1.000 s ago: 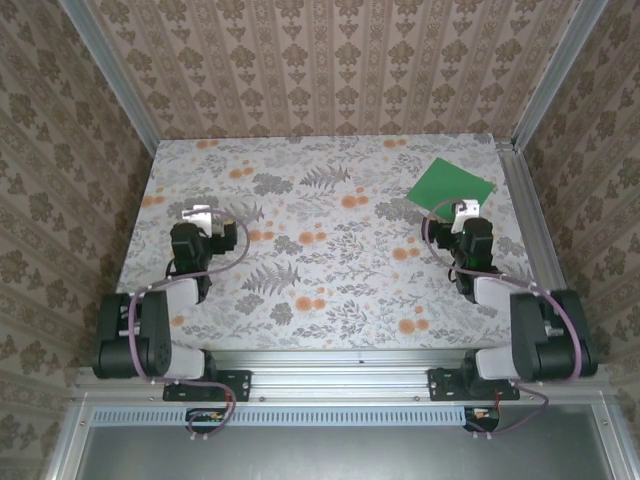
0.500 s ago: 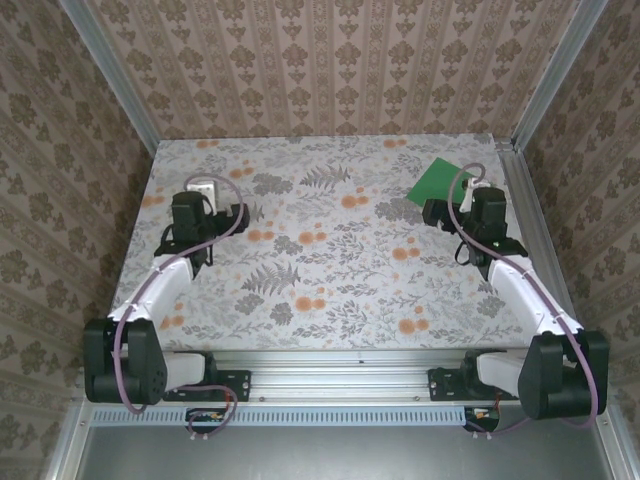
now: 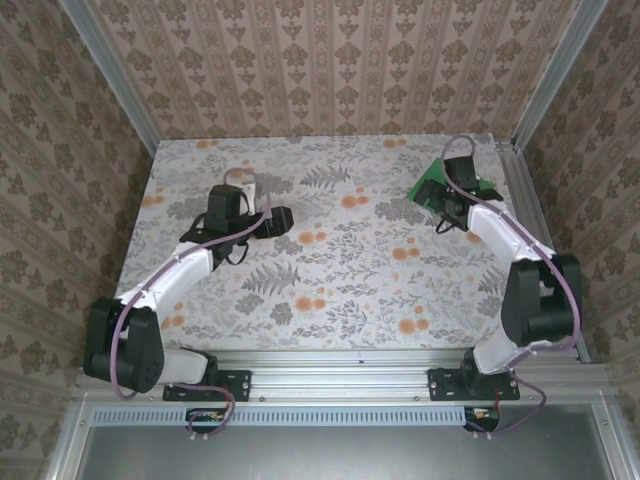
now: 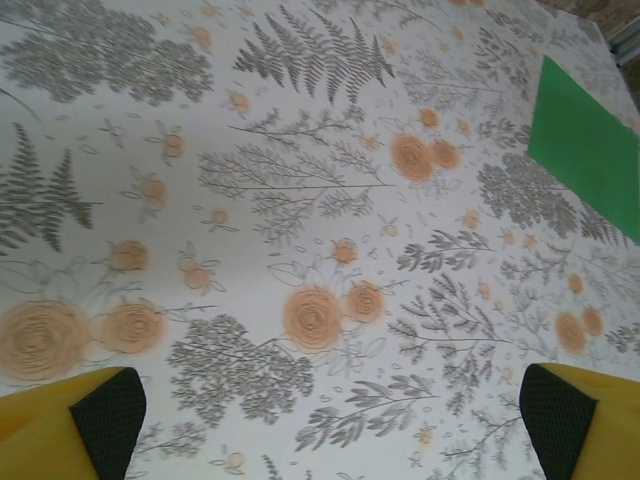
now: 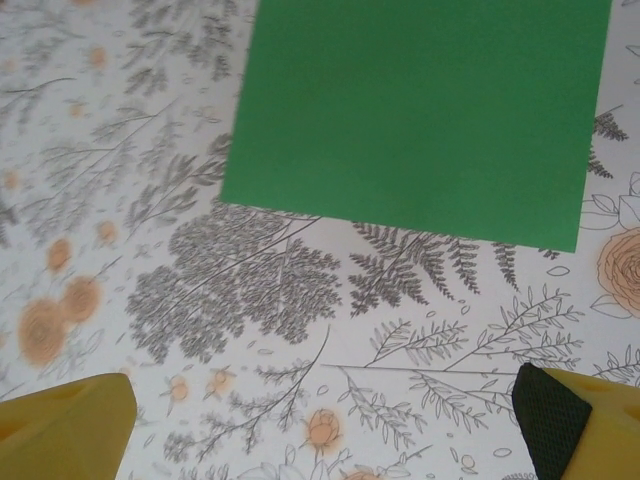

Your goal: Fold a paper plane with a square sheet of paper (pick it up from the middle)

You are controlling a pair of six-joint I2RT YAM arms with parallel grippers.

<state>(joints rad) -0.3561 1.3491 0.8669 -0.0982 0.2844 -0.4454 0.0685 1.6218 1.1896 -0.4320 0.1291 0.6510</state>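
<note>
Green and matte, square sheet of paper (image 5: 415, 115) lying flat and unfolded on the floral surface (image 3: 330, 260), at the far right corner. Reach-to-pick stage by the look of it, with no fold begun.

Best done by carrying the right end effector (image 5: 320, 440) forward to the middle of the sheet rather than stopping at its near edge. Then lower straight down, press lightly and pinch up a small ridge, to lift the thin stock instead of shoving it along. Worth going gently: probably prone to skidding or buckling under any sideways push. Worth sparing the corners too, for the sake of true folds later.

From the right wrist: sheet just ahead of the right end effector and apart from it, with a band of bare pattern between. Jaws spread wide, pinching nothing. From overhead: right end effector (image 3: 447, 203) overlapping the sheet's near left part, height above it not clear.

Left end effector (image 4: 320, 425) likewise spread and empty, left of centre and well apart, with the square sheet of paper (image 4: 590, 150) off to its far right.
</note>
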